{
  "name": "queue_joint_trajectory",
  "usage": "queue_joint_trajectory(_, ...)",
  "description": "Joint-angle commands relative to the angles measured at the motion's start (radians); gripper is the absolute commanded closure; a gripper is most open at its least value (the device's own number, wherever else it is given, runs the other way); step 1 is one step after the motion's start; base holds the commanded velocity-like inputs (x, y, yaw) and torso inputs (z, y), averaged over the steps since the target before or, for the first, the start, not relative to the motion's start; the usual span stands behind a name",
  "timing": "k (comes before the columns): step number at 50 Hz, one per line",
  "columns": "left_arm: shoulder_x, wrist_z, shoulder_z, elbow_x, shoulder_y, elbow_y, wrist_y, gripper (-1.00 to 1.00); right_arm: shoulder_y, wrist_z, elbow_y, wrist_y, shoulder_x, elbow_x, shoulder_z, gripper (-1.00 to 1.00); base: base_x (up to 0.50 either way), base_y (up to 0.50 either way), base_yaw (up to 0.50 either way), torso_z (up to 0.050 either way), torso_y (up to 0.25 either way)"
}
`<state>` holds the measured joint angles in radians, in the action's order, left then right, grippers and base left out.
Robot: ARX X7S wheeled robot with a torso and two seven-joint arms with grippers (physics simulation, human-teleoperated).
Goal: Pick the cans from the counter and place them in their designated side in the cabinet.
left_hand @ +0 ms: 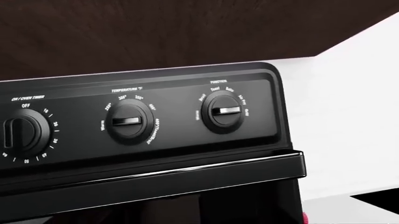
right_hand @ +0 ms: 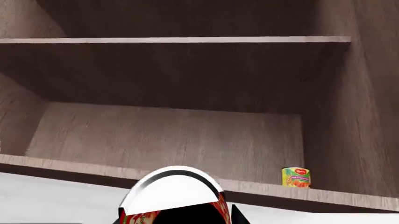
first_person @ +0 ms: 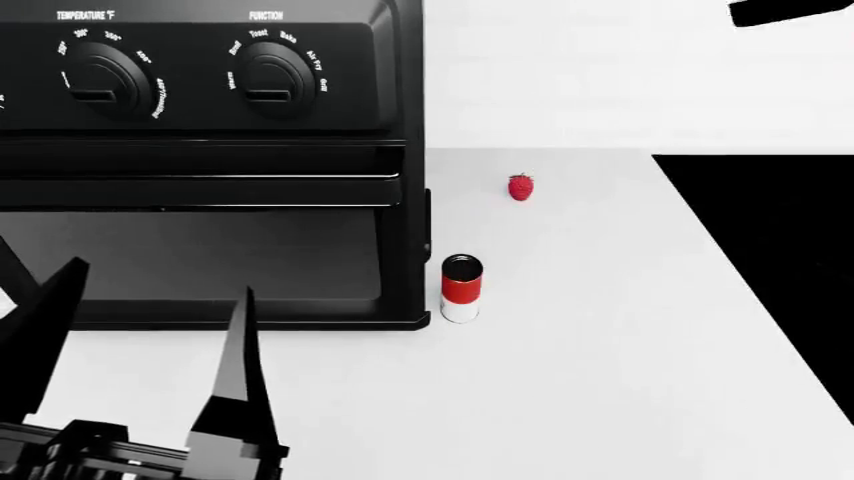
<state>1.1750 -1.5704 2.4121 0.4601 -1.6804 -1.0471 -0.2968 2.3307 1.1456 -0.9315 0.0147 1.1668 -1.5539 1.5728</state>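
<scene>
Lower left above the worktop [first_person: 574, 400]: left gripper [first_person: 147, 340] spread wide, empty. Against the toaster oven [first_person: 200, 150] corner, slim can [first_person: 461, 288] upright; easily toppled by a crowded approach. Farther right, right gripper [right_hand: 177, 219] apparently pinching the wide can [right_hand: 174, 196] before the cabinet shelf [right_hand: 156, 140]; could clip the lip, or bump the yellow can [right_hand: 296, 177].

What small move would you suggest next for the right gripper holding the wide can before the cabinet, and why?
Probably ease the right gripper forward over the wooden shelf edge. The wide red can with the silver lid sits in the gripper, short of the brown wooden cabinet; the small yellow-labelled can stands at one side.
</scene>
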Motion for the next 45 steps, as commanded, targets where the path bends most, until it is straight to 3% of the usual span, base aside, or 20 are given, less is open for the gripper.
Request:
queue_joint_trajectory(1,-0.020,0.000,-0.014,0.014,0.004,0.000,0.014,-1.00,-0.002,-0.001,0.133,-0.118,-0.029,-0.016,-0.264,1.00,0.00,0.00,0.00,0.000,0.000)
queue_joint_trajectory(11,-0.040,0.000,-0.053,0.031,0.041,0.000,0.044,-1.00,-0.028,-0.073,0.319,-0.129,-0.114,0.003,-0.303,1.00,0.00,0.00,0.00,0.000,0.000)
queue_joint_trajectory(16,-0.049,0.000,-0.091,0.034,0.085,0.000,0.058,-1.00,-0.028,-0.180,0.687,-0.166,-0.284,0.071,-0.280,1.00,0.00,0.00,0.00,0.000,0.000)
queue_joint_trajectory(36,-0.072,0.000,-0.147,0.070,0.131,0.000,0.093,-1.00,0.020,-0.471,1.424,-0.277,-0.682,0.315,-0.317,1.00,0.00,0.00,0.00,0.000,0.001)
queue_joint_trajectory(41,-0.077,0.000,-0.155,0.085,0.131,0.000,0.099,-1.00,0.024,-0.606,1.643,-0.388,-0.813,0.419,-0.475,1.00,0.00,0.00,0.00,0.000,0.000)
queue_joint_trajectory(45,-0.076,0.001,-0.159,0.090,0.136,0.000,0.102,-1.00,0.025,-0.761,1.823,-0.716,-0.956,0.706,-0.869,1.00,0.00,0.00,0.00,0.000,0.003)
